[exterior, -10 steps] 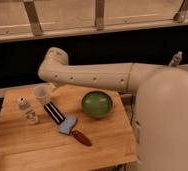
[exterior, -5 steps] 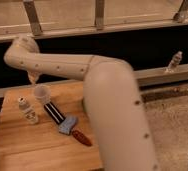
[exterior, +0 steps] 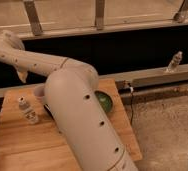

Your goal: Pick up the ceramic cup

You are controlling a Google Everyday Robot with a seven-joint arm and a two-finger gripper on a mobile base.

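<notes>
1. Gripper position. My gripper [exterior: 22,76] hangs below the forearm at the far left of the view, over the rear left edge of the desk [exterior: 17,145]. Whether it is spread or closed cannot be determined from this view. Nothing is seen held in it.

2. Target position. The ceramic cup [exterior: 38,91] stands on the rear left part of the desk, to the right of and lower than the gripper, near it but apart from it. My upper arm link [exterior: 82,120] crosses in front and covers the cup's right side.

3. Other items. A small white bottle [exterior: 30,117] stands on the desk in front of the cup, to its left. A green bowl [exterior: 106,102] shows partly from behind the arm on the right.

4. Surroundings. The desk is light wood. Behind it runs a dark wall band with a pale ledge, on which a clear bottle [exterior: 174,62] stands at the right. Metal posts rise along the top. A speckled floor [exterior: 167,135] lies to the right.
</notes>
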